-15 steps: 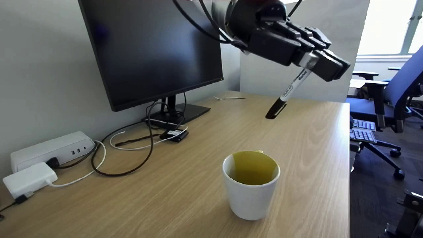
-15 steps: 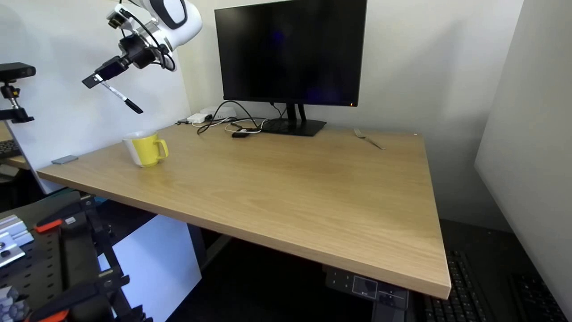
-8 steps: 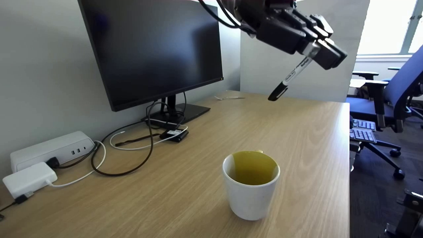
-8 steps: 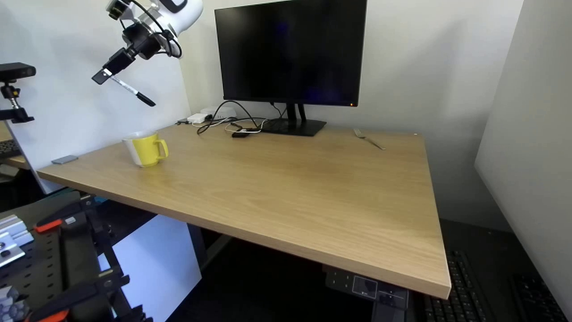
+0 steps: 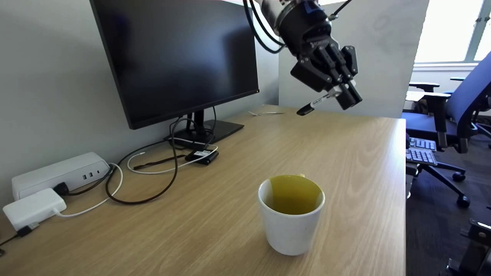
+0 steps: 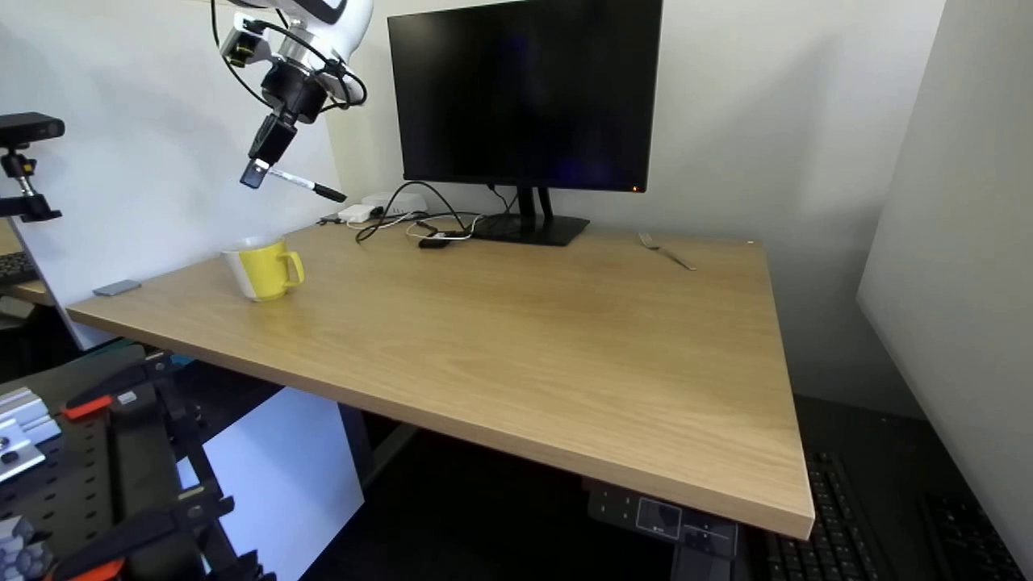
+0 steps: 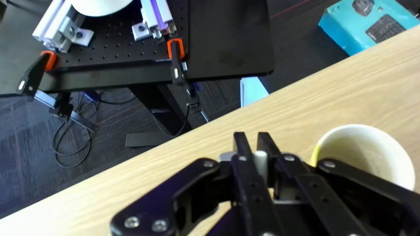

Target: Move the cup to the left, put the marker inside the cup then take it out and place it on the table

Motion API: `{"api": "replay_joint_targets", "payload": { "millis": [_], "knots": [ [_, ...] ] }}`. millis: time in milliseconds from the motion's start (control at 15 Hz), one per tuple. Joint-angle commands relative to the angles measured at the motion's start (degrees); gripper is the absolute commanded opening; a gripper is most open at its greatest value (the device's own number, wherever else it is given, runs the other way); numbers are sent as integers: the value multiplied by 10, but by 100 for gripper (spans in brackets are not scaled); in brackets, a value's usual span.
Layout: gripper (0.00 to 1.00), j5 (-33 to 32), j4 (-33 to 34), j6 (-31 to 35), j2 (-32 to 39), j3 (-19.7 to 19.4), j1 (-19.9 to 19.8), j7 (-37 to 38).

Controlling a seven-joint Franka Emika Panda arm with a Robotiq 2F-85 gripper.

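You hold the marker (image 5: 319,101) aloft, higher than the rim of the cup (image 5: 289,234) and clear of it in both exterior views. Your gripper (image 7: 252,141) grasps it, the two fingers (image 7: 242,147) clamped on its pale barrel while the black cap slants downward, outside the cup. In the wrist view you see a whitish end pinched between the fingers, with the cup off to their right and partly covered by the gripper. Your white arm (image 6: 343,36) leans overhead, above the level of the cup.

The cup stands upright on the wood-grain table (image 6: 524,339), its yellow handle (image 6: 299,269) jutting out on the side nearer the fork (image 6: 671,257), its yellow-green inside in plain sight in an exterior view. The fork lies well apart from the cup, farther from it than the dark screen (image 6: 524,97). Cables (image 5: 132,203) and a white power strip (image 5: 59,175) rest on the table, apart from the cup. Past the table's edge, you see a blue box (image 7: 354,29) in the wrist view and a blue chair (image 5: 468,94) well apart from the cup.
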Motion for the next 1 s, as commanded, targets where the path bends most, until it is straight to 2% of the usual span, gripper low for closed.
{"api": "replay_joint_targets", "payload": {
  "millis": [0, 267, 467, 933],
  "knots": [
    [3, -32, -39, 77, -21, 1, -6, 0],
    [3, -69, -71, 161, -22, -7, -13, -1],
    [3, -72, -87, 218, -16, -9, -26, -16],
    [3, -58, -117, 369, 0, -8, -65, -115]
  ]
}}
